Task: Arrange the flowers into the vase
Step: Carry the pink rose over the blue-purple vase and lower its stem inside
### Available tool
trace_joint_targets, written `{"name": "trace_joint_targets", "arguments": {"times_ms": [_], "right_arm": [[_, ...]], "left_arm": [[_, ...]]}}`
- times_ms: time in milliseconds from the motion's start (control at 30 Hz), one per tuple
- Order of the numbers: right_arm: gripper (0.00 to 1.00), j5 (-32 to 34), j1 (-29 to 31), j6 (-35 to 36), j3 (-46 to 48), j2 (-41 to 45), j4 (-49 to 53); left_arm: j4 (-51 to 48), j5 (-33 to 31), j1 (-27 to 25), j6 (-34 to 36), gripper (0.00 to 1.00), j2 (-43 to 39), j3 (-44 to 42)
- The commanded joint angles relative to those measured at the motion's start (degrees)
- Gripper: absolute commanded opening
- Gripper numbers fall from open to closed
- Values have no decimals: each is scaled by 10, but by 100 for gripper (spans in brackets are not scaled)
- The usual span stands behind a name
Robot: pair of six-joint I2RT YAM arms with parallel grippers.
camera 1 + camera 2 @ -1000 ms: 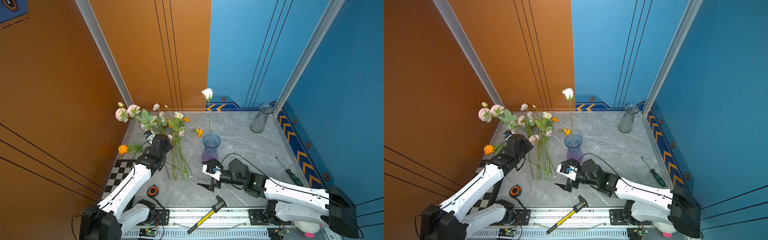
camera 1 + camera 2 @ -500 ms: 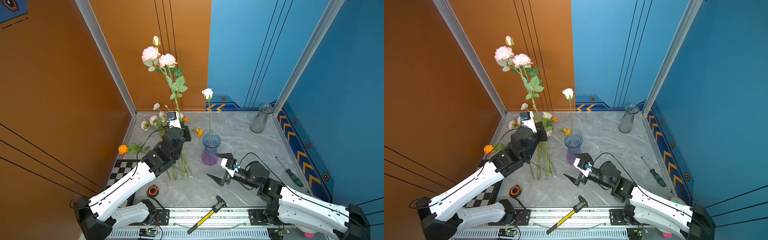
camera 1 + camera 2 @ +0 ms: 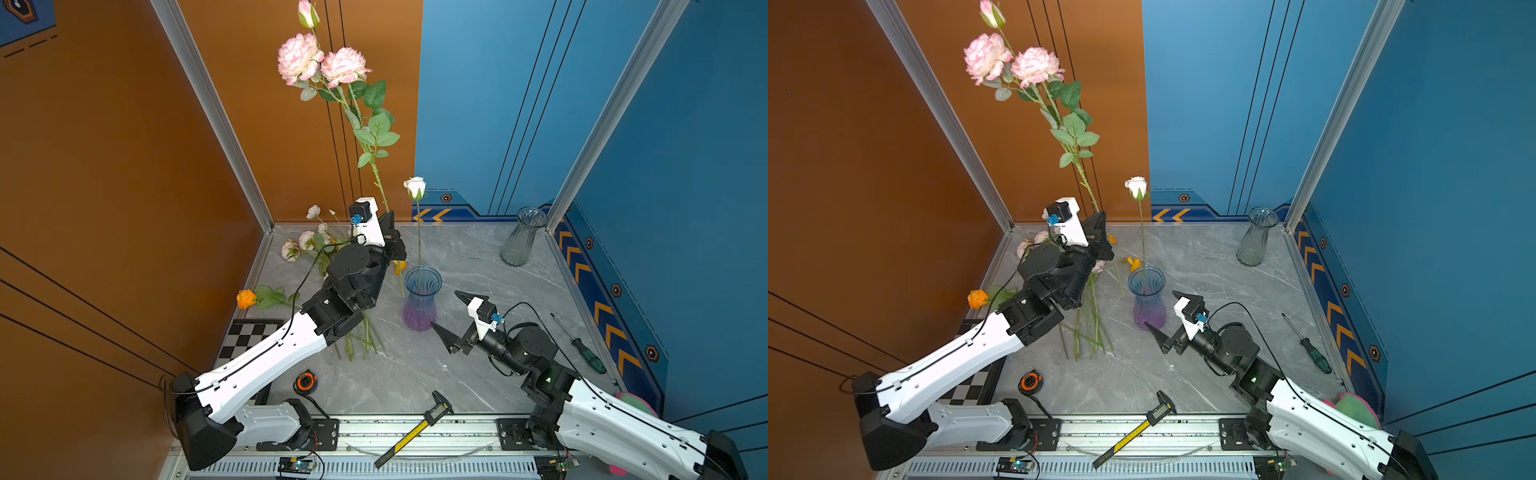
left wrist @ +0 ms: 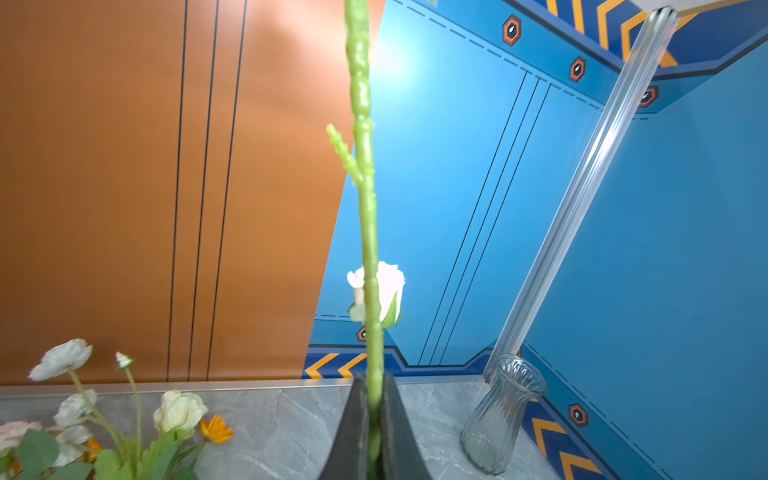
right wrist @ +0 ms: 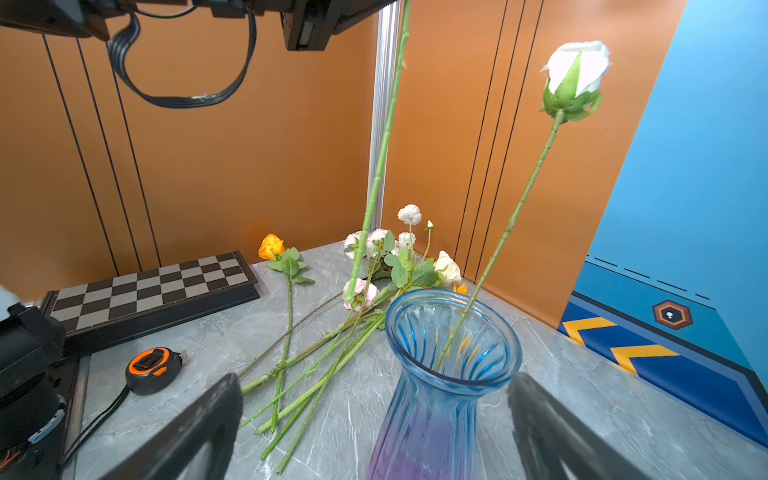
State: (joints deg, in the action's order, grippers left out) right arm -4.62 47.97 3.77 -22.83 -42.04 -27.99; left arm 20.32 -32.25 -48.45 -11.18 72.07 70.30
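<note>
Left gripper (image 3: 388, 215), clenched on the leafy pink-bloomed stem (image 3: 376, 170), has lifted it upright beside the blue glass vase (image 3: 419, 307); right gripper (image 3: 446, 309) gapes empty.

One white rose (image 5: 577, 70) stem crosses the blue vase (image 5: 436, 415) mouth, otherwise open.

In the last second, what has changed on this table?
The left gripper, shut on the pink flowers, lifted them off the pile to stand upright. The right gripper, open, shifted beside the blue vase. The white rose in it stayed put.
</note>
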Motion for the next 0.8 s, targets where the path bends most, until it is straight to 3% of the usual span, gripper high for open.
{"name": "trace_joint_targets", "arguments": {"times_ms": [0, 400, 767], "right_arm": [[100, 8, -5, -15, 2, -5, -12], [100, 5, -10, -17, -1, -8, -8], [100, -1, -11, -18, -2, -7, -6]], "left_arm": [[112, 41, -9, 22, 0, 22, 0], [200, 55, -35, 61, 0, 106, -17], [191, 143, -41, 136, 0, 129, -59]]}}
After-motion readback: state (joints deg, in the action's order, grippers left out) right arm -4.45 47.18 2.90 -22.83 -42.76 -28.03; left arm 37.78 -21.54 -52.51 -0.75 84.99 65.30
